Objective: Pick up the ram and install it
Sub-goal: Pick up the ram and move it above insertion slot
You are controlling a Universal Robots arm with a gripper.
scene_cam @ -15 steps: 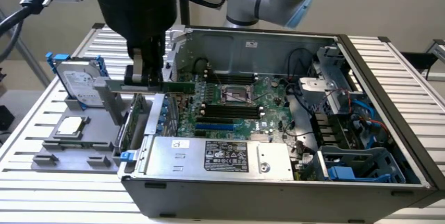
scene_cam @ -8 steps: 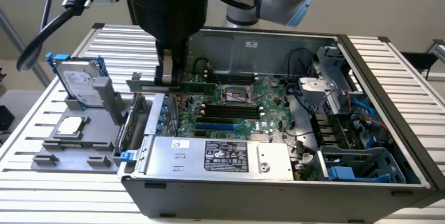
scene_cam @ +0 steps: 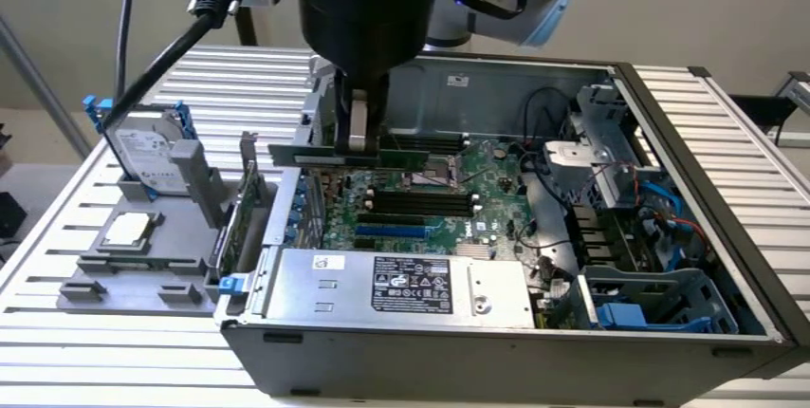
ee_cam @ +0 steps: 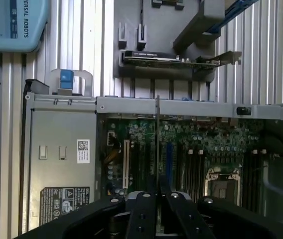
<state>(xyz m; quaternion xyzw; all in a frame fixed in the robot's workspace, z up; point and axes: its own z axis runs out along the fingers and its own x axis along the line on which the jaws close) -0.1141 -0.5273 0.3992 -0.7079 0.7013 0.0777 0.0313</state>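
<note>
Ram, thin green circuit-board stick (scene_cam: 402,157), clamped in black gripper (scene_cam: 358,147) over black motherboard slots (scene_cam: 412,201); carry step, seating likely needs exact slot alignment

Directions follow the exterior view, with 12 o'clock away from the camera. The open case (scene_cam: 506,346) lies on the surface (scene_cam: 746,142). Inside it, the power supply (scene_cam: 393,285) sits at 6 o'clock of the motherboard (scene_cam: 418,204) and the drive cage (scene_cam: 620,142) at 3 o'clock. At the case's 9 o'clock, a parts holder (scene_cam: 139,275) carries a hard drive (scene_cam: 142,154) at its 12 o'clock end, a processor chip (scene_cam: 129,230) before it, and an expansion card (scene_cam: 243,209) on edge beside the case. Above the motherboard's 11 o'clock corner, the end effector (scene_cam: 360,147) grips the ram (scene_cam: 303,154).
</note>
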